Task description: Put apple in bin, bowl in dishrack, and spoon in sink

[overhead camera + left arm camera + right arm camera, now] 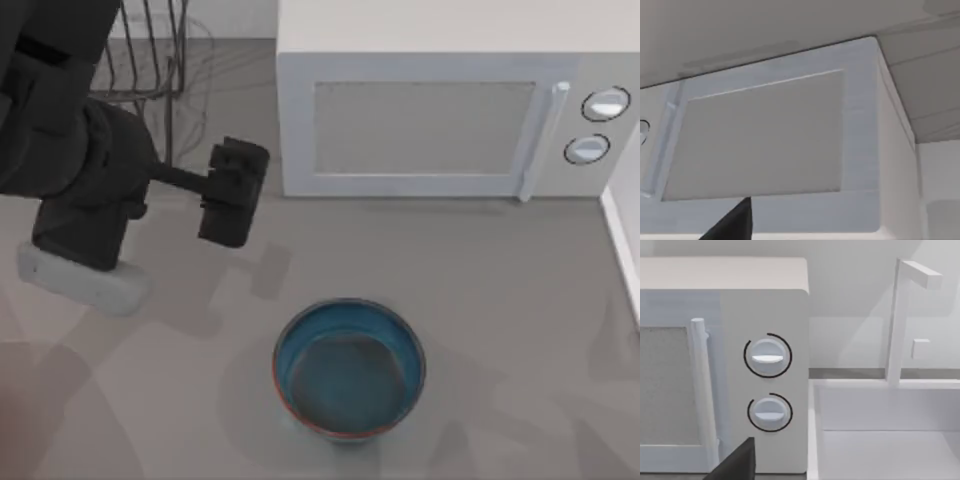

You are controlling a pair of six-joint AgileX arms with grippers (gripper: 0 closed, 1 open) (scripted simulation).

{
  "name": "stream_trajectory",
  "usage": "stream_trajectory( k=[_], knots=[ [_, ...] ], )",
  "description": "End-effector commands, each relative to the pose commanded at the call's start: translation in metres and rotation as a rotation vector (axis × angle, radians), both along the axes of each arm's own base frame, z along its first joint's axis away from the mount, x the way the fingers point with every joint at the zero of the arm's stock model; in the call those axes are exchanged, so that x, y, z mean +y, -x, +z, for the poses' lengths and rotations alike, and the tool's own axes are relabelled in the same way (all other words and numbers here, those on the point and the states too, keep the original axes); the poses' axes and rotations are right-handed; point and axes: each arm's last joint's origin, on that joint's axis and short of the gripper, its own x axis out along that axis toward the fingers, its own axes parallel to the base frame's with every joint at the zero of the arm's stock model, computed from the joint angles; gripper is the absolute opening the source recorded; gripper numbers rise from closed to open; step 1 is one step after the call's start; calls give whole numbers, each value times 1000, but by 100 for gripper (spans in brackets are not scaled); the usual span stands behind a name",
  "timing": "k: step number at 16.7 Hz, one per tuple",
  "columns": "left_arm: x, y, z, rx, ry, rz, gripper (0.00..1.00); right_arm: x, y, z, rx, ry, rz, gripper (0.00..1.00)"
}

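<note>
Two arms are mine, and the left one reaches over the table's left part, its gripper [232, 192] hanging above the bare table [500, 300] just to the left of the microwave's lower left corner. Whether its jaws are spread or pressed together I cannot tell. Behind that arm, at the far left edge and left of the microwave, stands the dishrack [150, 50], its thin dark wires upright and nothing visible in it.

Next comes the microwave [420, 120], white, door shut, along the far side of the table; its handle [540, 140] runs upright beside two round knobs [600, 125] at its right end. In front of the microwave, well apart from it and a little left of its middle, the bowl [349, 368] sits upright on the table, teal inside with a reddish rim, apart from my left gripper.

Right of the microwave, touching its side, lies the white sink [890, 440], with a tap [900, 315] rising at its back.
</note>
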Motion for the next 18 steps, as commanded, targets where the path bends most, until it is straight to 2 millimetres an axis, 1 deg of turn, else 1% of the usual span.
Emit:
stream_trajectory(
  k=[2, 5, 9, 12, 14, 16, 18],
  knots=[
    [-27, -14, 0, -25, -202, -305, 100, 0, 0, 0, 0, 0, 0, 100],
    [-69, -30, -5, -66, -458, -773, 100, 0, 0, 0, 0, 0, 0, 100],
    [-124, -40, -22, -130, -700, -1377, 100, 0, 0, 0, 0, 0, 0, 100],
    [-161, -42, -40, -183, -810, -1789, 100, 0, 0, 0, 0, 0, 0, 100],
    [-182, -40, -51, -219, -853, -2028, 100, 0, 0, 0, 0, 0, 0, 100],
    [-199, -37, -62, -253, -876, -2232, 100, 0, 0, 0, 0, 0, 0, 100],
    [-212, -34, -71, -283, -884, -2395, 100, 0, 0, 0, 0, 0, 0, 100]
  ],
)
